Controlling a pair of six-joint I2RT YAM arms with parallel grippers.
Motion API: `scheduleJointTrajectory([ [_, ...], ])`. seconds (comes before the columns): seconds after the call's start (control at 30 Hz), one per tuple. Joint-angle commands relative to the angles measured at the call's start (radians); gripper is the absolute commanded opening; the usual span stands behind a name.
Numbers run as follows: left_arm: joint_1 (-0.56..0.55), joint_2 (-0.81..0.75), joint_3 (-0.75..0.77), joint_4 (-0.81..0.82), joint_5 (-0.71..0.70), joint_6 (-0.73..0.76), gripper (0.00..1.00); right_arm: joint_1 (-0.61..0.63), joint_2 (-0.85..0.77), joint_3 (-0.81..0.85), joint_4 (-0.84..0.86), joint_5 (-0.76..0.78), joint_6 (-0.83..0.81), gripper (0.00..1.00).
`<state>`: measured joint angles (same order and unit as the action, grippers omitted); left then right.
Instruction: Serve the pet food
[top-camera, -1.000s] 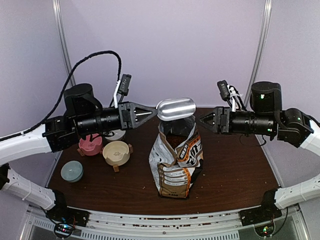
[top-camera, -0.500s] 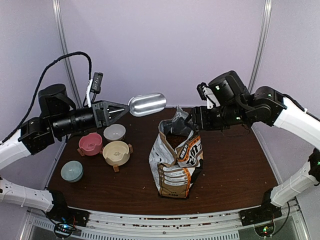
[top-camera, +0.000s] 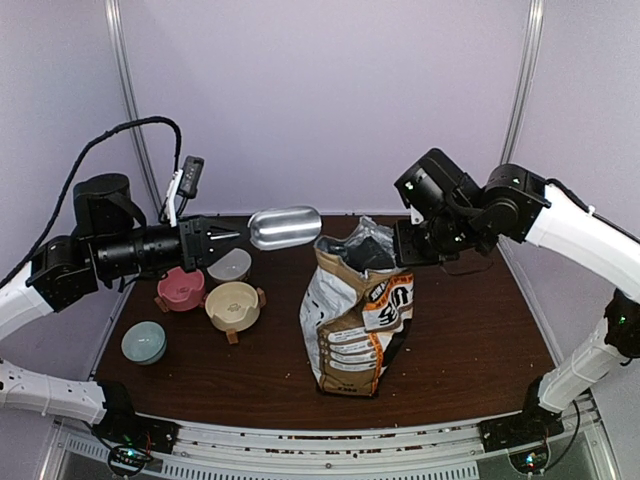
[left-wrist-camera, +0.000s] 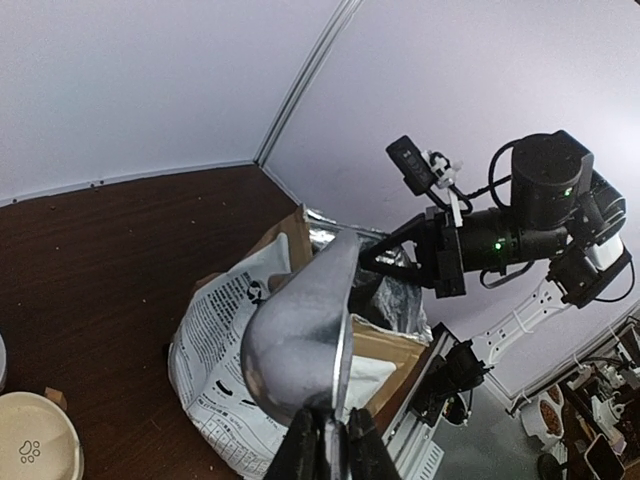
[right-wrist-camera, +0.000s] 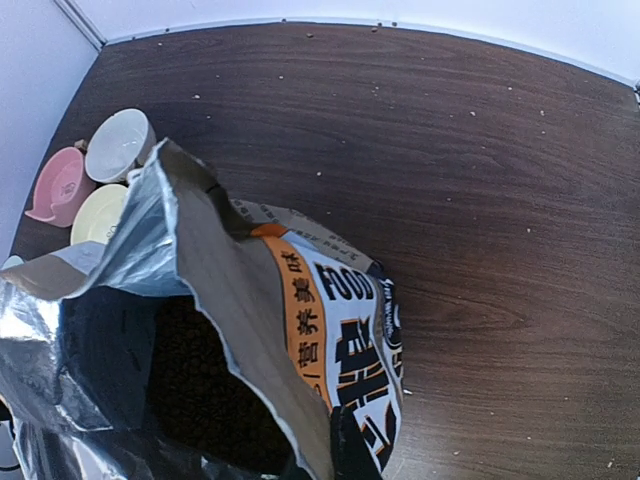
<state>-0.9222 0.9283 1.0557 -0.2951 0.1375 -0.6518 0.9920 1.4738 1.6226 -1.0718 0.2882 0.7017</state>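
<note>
The brown-and-white paper bag (top-camera: 355, 320) stands open at mid-table. Dark pet food (right-wrist-camera: 195, 385) fills its foil-lined mouth in the right wrist view. My right gripper (top-camera: 402, 246) is shut on the bag's right top rim (right-wrist-camera: 300, 400), with one black finger (right-wrist-camera: 355, 450) showing outside the paper. My left gripper (top-camera: 238, 237) is shut on the handle of the silver scoop (top-camera: 285, 227), held in the air left of the bag's mouth. In the left wrist view the scoop (left-wrist-camera: 305, 330) shows its underside above my left gripper (left-wrist-camera: 331, 440). What lies inside the scoop is hidden.
Several bowls sit at the table's left: pink (top-camera: 181, 288), cream (top-camera: 233, 305), white (top-camera: 230, 265) under the scoop, and grey-blue (top-camera: 144, 342). Stray crumbs dot the dark wood. A purple wall with metal posts closes the back.
My right gripper swung in and down onto the bag's rim and shut on it, lifting the rim. My left arm carried the scoop leftward, off the bag's mouth.
</note>
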Motion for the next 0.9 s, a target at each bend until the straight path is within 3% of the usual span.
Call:
scheduleJointTrajectory([
  [0.0, 0.007, 0.011, 0.059, 0.043, 0.051, 0.009, 0.0, -0.095, -0.087, 0.109, -0.105, 0.146, -0.059, 0.0],
  [0.27, 0.006, 0.058, 0.086, 0.08, 0.111, -0.003, 0.0, -0.248, -0.115, 0.275, -0.186, 0.153, -0.161, 0.0],
  [0.4, 0.006, 0.066, 0.079, 0.089, 0.128, -0.012, 0.0, -0.241, -0.135, 0.214, -0.139, 0.064, -0.156, 0.0],
  [0.63, 0.006, 0.04, 0.026, 0.06, 0.151, -0.021, 0.0, -0.057, -0.142, -0.062, 0.173, -0.176, -0.034, 0.0],
  [0.87, 0.006, -0.057, -0.065, -0.008, 0.16, -0.04, 0.0, 0.128, 0.018, -0.131, 0.447, -0.282, 0.068, 0.0],
])
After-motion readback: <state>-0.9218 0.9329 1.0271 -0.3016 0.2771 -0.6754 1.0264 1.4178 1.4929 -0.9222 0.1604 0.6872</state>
